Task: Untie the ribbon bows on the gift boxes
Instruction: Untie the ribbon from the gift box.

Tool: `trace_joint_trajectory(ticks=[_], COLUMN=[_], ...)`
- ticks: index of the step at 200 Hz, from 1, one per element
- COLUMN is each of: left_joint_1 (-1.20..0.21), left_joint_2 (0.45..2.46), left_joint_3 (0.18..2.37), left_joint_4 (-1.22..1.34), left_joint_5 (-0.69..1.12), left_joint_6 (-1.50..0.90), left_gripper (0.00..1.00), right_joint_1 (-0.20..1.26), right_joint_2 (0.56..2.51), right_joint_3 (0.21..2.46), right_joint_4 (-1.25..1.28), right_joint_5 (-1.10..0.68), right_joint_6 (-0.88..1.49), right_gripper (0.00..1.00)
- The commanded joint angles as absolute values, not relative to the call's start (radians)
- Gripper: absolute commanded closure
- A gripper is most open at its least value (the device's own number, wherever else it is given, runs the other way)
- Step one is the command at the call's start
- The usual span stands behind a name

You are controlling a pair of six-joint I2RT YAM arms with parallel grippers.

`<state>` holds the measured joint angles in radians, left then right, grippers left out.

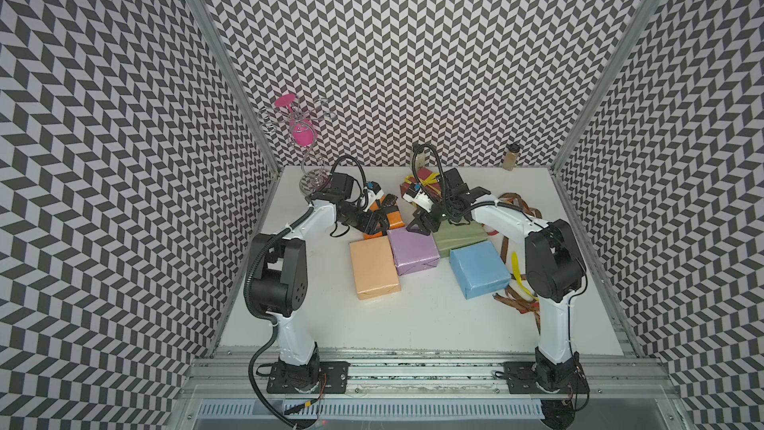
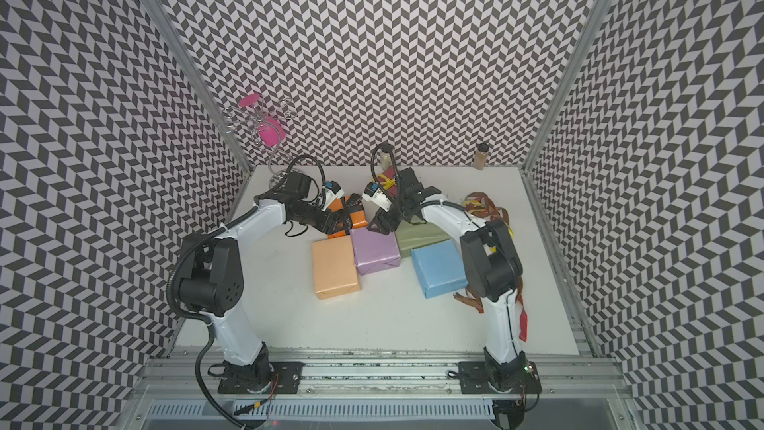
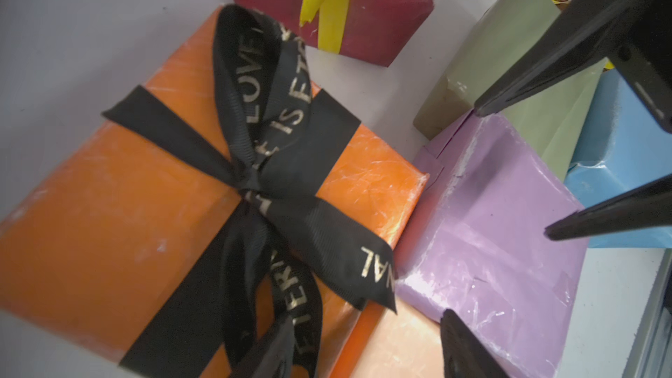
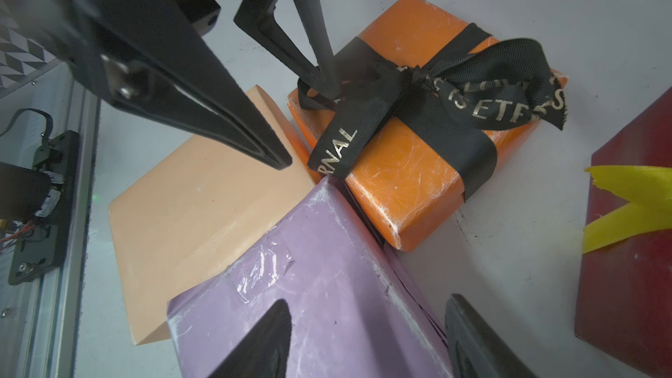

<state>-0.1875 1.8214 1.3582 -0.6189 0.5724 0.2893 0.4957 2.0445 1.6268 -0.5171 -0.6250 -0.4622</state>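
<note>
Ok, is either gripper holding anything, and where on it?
Nothing is held. The left gripper is open, one fingertip at a loop of the black bow on the orange box; right gripper is open over the lilac box.

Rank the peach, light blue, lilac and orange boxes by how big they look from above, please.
In a top view:
1. peach box and light blue box: about alike, too close to rank.
2. lilac box.
3. orange box, though the left gripper covers part of it.

Left gripper [image 1: 374, 223] over the orange box [image 1: 395, 221] — right gripper [image 1: 422, 226] above the lilac box [image 1: 413, 252].
</note>
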Motion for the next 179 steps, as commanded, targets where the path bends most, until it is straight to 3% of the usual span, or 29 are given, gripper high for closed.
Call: trace_joint_trajectory(ticks=[1,37,179], left_joint_1=[-0.179,-0.195,-0.265], left_joint_2=[1.773,1.795,1.858], left_joint_3=[1.356,1.381,1.408], left_joint_4=[-0.645,-0.674,-0.648], left_joint_5=[0.613,0.692,0.611], left_joint_6=[0.285,0.29,0.26], left_gripper=[0.35,0.36,0.38], right_joint_1=[0.502,0.502,0.502], right_joint_2=[2.023,2.022,2.027], right_joint_3=[1.617,1.617,1.614], right_joint_4=[-0.477,-0.476,-0.472], right_joint_5=[-0.625,-0.623,-0.617], right_joint_6=[-0.459,-0.456,-0.456], right_gripper=[0.33,0.33,0.32])
